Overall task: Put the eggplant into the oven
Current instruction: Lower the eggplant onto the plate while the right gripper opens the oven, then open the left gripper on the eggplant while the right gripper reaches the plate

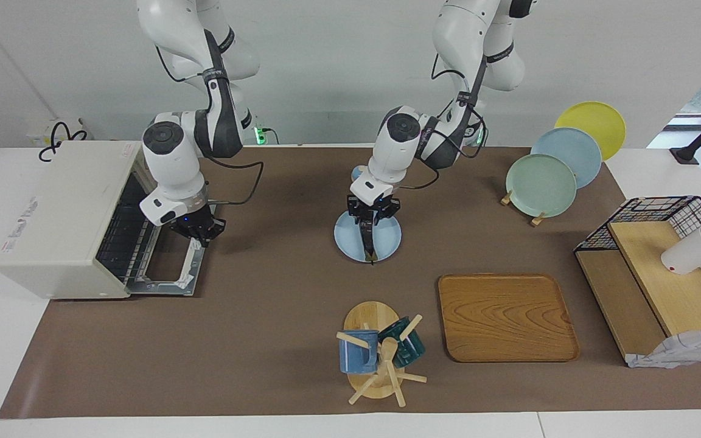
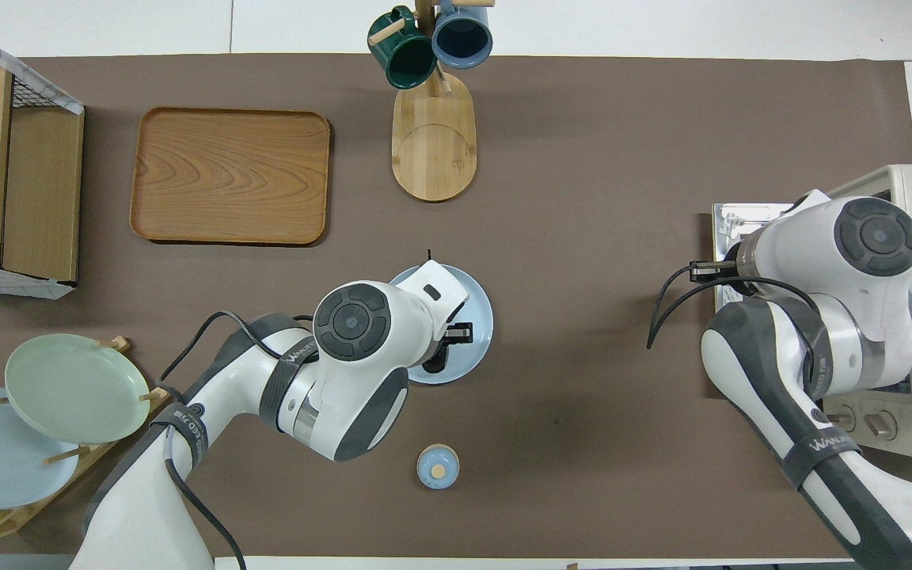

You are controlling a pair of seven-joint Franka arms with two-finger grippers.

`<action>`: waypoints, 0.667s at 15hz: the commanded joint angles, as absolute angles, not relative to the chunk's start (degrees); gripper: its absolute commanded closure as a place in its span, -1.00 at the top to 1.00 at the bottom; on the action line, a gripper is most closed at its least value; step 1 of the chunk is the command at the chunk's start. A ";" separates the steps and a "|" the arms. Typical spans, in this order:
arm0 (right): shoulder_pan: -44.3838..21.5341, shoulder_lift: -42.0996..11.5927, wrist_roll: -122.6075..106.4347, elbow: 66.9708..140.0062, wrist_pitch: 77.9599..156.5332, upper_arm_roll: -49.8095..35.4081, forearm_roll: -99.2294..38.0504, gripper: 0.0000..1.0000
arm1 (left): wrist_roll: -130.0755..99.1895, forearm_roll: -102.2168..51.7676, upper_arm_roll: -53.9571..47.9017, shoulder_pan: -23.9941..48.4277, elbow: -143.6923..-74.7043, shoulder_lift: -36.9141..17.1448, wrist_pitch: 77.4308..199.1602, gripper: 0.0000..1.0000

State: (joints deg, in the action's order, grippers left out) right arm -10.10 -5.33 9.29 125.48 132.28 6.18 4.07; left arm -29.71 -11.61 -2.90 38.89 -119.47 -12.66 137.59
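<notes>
The dark slender eggplant (image 1: 369, 244) is on the light blue plate (image 1: 389, 238) at mid-table, its stem end reaching the rim farther from the robots. My left gripper (image 1: 368, 223) is down at the eggplant's other end. In the overhead view the left arm covers most of it, and only the thin stem tip (image 2: 427, 256) pokes past the plate (image 2: 478, 315). The off-white oven (image 1: 52, 210) stands at the right arm's end of the table. Its door (image 1: 165, 274) lies folded down flat, showing the wire rack. My right gripper (image 1: 196, 233) is shut on the door's handle edge.
A wooden tray (image 1: 505, 316) and a mug tree (image 1: 378, 356) with two mugs sit farther from the robots than the plate. A small blue lidded pot (image 2: 437, 466) is nearer the robots. A plate rack (image 1: 542, 182) and a wire shelf (image 1: 655, 267) stand at the left arm's end.
</notes>
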 commanded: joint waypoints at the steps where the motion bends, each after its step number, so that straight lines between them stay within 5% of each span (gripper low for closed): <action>1: -12.03 -5.89 10.02 124.90 132.55 6.42 0.54 -1.00 | -27.43 -11.95 -1.58 38.33 -118.22 -10.38 132.82 1.00; 4: -13.09 -5.80 9.75 124.02 130.26 5.89 -1.84 -1.00 | -23.74 -11.95 -1.67 33.68 -113.22 -10.02 125.09 1.00; 10: -31.51 -7.56 22.99 114.36 125.86 5.45 -1.67 -1.00 | -13.73 -11.87 -1.58 21.38 -102.23 -9.23 109.89 1.00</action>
State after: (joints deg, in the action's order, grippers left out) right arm -25.43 -6.04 17.48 118.91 127.83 5.45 -0.94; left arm -17.83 -11.61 -1.20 25.31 -106.07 -8.99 115.06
